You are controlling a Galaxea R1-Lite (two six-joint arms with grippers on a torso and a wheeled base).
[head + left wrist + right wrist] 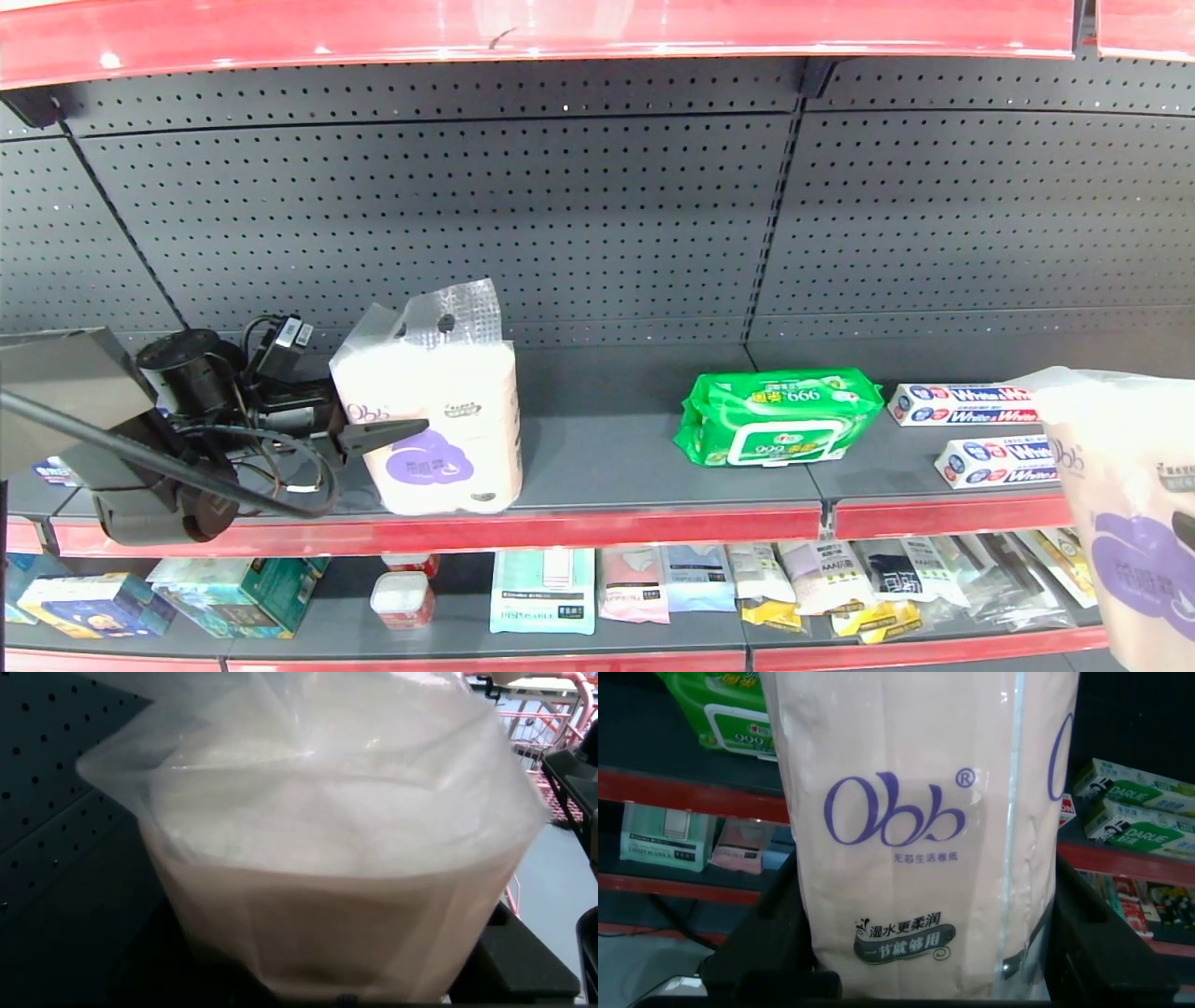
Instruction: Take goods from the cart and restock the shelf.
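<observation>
A white pack of paper rolls with a purple logo (439,420) stands upright on the left part of the grey shelf (607,457). My left gripper (392,431) is shut on it, one dark finger lying across its near face. From the left wrist the same pack (327,840) sits very close between the fingers. A second, matching pack (1130,504) hangs at the far right, in front of the shelf and below its edge, with my right gripper (1184,527) shut on it. The right wrist view has this pack (915,831) clamped between black fingers (757,943).
A green pack of wet wipes (780,417) lies mid-shelf, and two toothpaste boxes (966,404) lie to its right. The shelf below holds several boxes and packets (653,579). A red shelf edge (448,532) runs along the front. A pink cart (551,719) stands behind.
</observation>
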